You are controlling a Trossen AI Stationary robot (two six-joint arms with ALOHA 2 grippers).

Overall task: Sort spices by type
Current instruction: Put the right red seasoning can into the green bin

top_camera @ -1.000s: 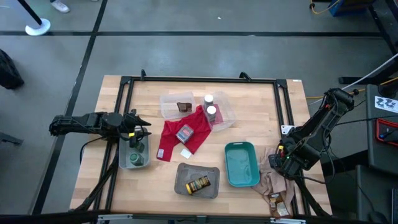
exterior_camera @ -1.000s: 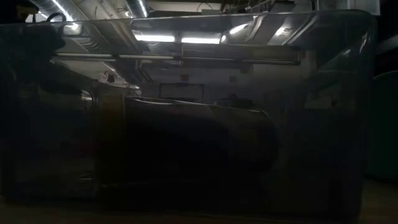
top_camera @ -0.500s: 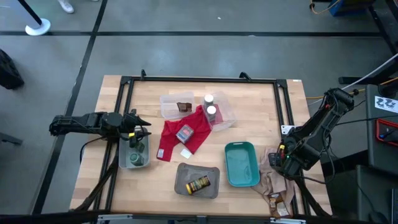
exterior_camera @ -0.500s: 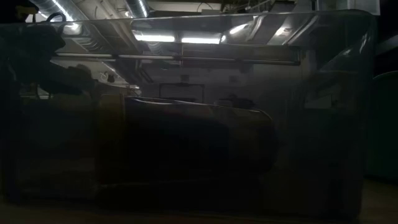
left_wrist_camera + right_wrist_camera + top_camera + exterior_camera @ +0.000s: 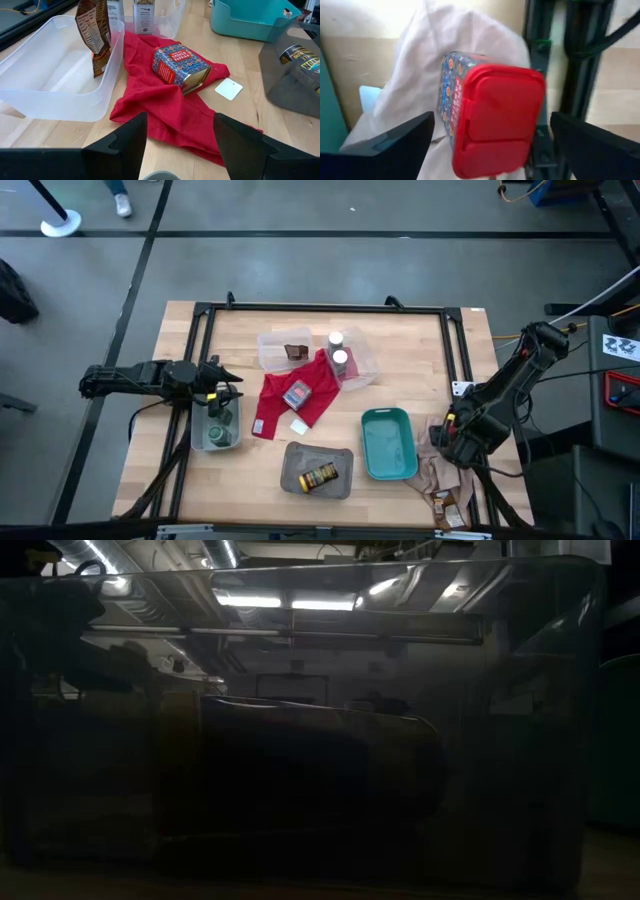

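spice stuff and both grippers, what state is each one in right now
left gripper: fingers apart, holding nothing, above a green-lidded jar
right gripper: fingers wide open around a red-lidded tin on the beige cloth
red tin: on its side on the red cloth
brown packet: upright in the clear tray
yellow-labelled jar: lying in the grey tray
teal tray: empty

One red tin [image 5: 180,66], patterned in blue, is lying on its side on the red cloth near the tabletop's centre. A second red tin [image 5: 490,120] with a red lid is resting on beige cloth at the right edge. A dark brown packet [image 5: 95,37] is standing upright in a clear tray. Two white-capped bottles [image 5: 338,350] are standing beside it. A yellow-labelled jar [image 5: 319,476] is lying in the grey tray.
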